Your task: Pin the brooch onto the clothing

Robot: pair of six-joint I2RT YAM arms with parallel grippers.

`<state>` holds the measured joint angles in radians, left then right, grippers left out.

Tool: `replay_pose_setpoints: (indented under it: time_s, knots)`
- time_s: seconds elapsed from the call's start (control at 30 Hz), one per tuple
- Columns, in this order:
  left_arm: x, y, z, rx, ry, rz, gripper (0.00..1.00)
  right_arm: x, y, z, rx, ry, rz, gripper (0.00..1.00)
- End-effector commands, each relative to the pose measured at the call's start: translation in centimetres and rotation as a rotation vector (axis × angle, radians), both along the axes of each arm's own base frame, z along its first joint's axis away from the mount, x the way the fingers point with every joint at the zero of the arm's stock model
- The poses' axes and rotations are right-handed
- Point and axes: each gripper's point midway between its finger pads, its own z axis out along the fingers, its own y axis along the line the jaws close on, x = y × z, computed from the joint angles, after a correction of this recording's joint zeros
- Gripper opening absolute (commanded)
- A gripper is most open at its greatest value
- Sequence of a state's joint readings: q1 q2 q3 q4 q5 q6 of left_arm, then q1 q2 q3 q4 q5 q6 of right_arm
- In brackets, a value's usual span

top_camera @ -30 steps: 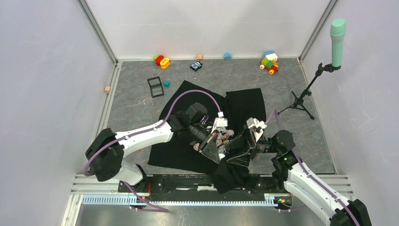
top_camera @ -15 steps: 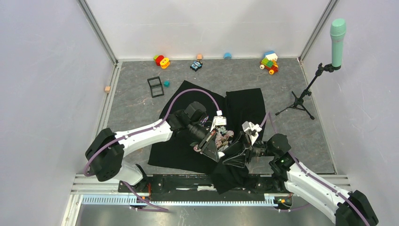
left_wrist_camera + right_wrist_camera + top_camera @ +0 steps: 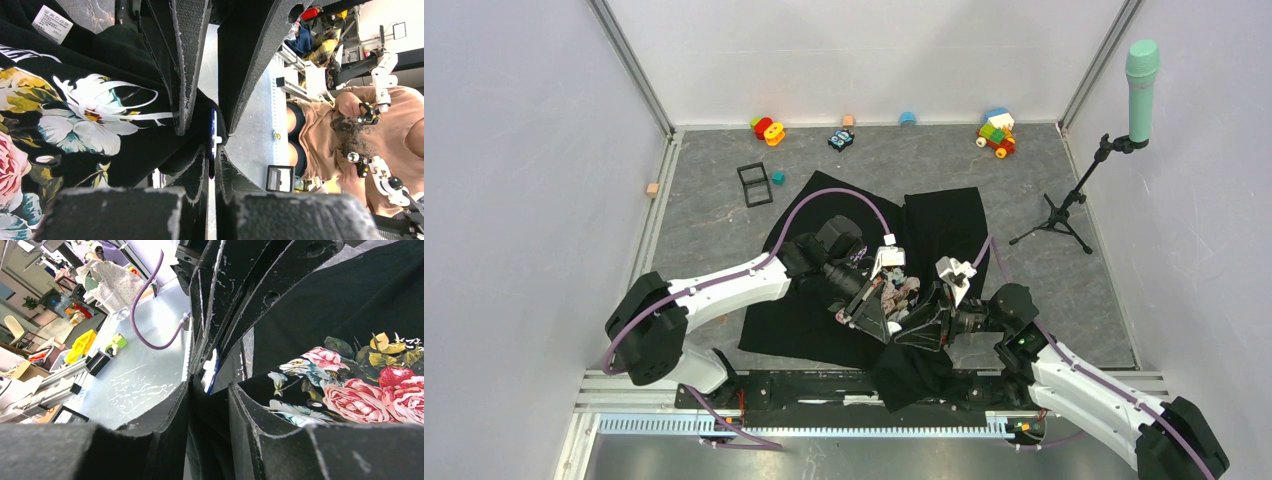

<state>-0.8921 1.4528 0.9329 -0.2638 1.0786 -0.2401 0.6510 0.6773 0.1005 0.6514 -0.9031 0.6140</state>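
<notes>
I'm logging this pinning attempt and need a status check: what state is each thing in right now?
Left gripper: shut on the brooch.
Brooch: held edge-on, at the T-shirt fold.
Right gripper: part open, a T-shirt fold between its jaws.
T-shirt: rumpled on the table, print up.
Microphone on stand: upright.

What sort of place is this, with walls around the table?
Probably a robotics lab test cell: a left arm and right arm bolted to a white-walled table, toys scattered at the back, and, in the left wrist view, a person holding what look like control handles.
</notes>
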Motion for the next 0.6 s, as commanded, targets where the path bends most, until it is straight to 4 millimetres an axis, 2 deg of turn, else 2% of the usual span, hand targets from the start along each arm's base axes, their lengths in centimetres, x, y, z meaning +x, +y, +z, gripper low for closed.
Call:
replay_pose_setpoints:
  time_s: [0.0,0.37,0.57]
  knots:
    - [-0.24,-0.08,1.65,-0.077,-0.037,-0.045,0.02,0.67,0.21,0.82,0.025,-0.022,-0.033,0.38]
    - [-0.4,-0.02,1.58,-0.076,-0.029,-0.051,0.02,1.23,0.42,1.18,0.029,-0.016,-0.053,0.39]
    - [-0.44,0.0,1.66,-0.078,-0.03,-0.052,0.02,1.66,0.55,0.59,0.005,0.011,-0.068,0.32]
